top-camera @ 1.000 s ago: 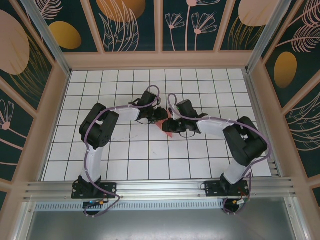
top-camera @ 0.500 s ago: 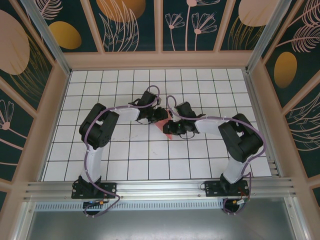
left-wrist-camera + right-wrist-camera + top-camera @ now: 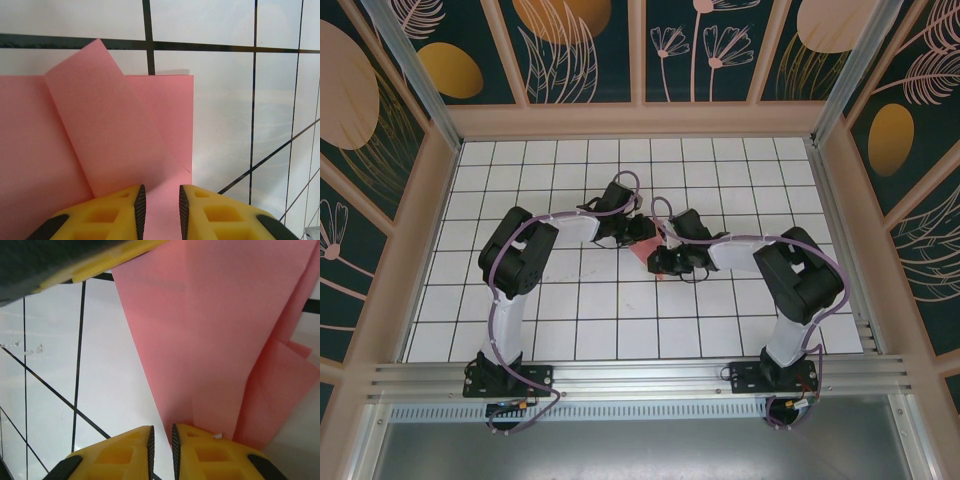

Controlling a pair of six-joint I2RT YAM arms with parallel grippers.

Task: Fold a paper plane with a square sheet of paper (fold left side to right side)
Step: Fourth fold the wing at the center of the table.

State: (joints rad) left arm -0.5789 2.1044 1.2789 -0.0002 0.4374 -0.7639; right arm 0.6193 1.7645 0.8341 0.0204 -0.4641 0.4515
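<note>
The square sheet of paper (image 3: 655, 245) is salmon pink, partly folded, and lies flat on the white grid table between the two grippers. In the left wrist view the paper (image 3: 100, 140) has a corner flap folded over on a slant. My left gripper (image 3: 161, 187) rests over its near edge, jaws a small gap apart, with flat paper showing through the gap. In the right wrist view the paper (image 3: 225, 330) shows long creases. My right gripper (image 3: 161, 427) sits at the paper's left edge with a narrow gap, its right finger (image 3: 210, 450) lying on the paper. From above, the left gripper (image 3: 642, 232) and right gripper (image 3: 660, 258) almost touch.
The table (image 3: 620, 310) is a white tiled grid inside a wooden frame with patterned walls (image 3: 590, 50). The left arm's yellow finger and dark body (image 3: 40, 265) cross the top left of the right wrist view, close to my right gripper.
My right gripper has come down close to the paper, and its jaws have narrowed a little. The left arm has stayed put.
</note>
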